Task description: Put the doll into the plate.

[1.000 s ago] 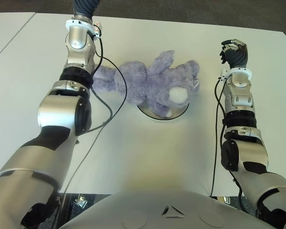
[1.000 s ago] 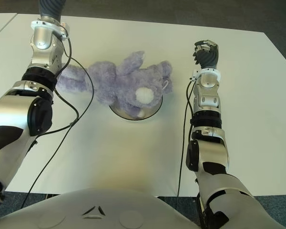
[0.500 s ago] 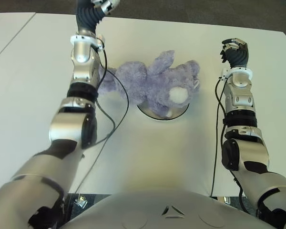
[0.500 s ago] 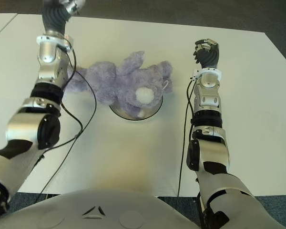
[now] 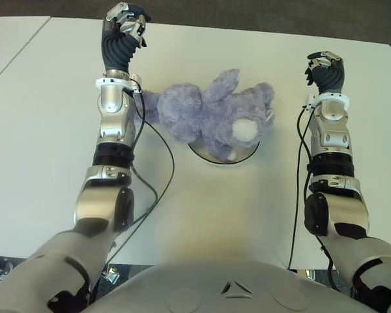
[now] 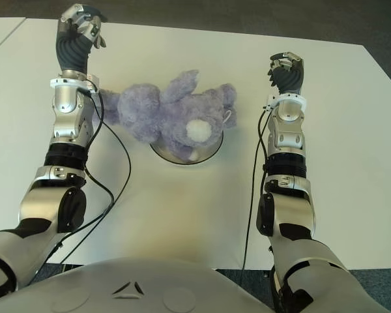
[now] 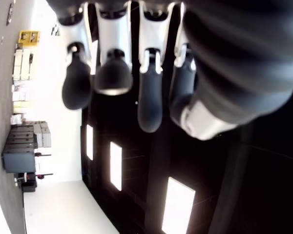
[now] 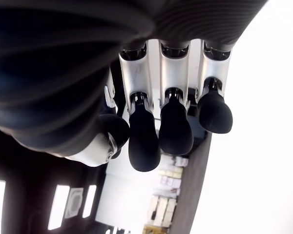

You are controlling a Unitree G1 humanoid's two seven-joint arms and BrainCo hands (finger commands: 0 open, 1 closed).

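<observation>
A purple plush doll [image 5: 208,117] lies on its front on the white table [image 5: 202,215]. Its lower body with the white tail covers the round plate [image 5: 210,158], of which only the near rim shows. Its head and ears stretch left beyond the plate. My left hand [image 5: 126,19] is raised to the left of the doll, apart from it, with relaxed fingers [image 7: 115,73] holding nothing. To the right of the doll my right hand [image 5: 324,65] is held up the same way, its fingers [image 8: 161,131] loosely bent and empty.
A table seam runs along the far left [image 5: 16,52]. Dark floor lies beyond the table's far edge [image 5: 247,16]. Black cables hang from both forearms, the left one [image 5: 163,163] trailing across the table near the plate.
My left arm has pulled back from the doll's left end, and its hand has come into view, raised. The doll stays on the plate. The right hand has hardly moved.
</observation>
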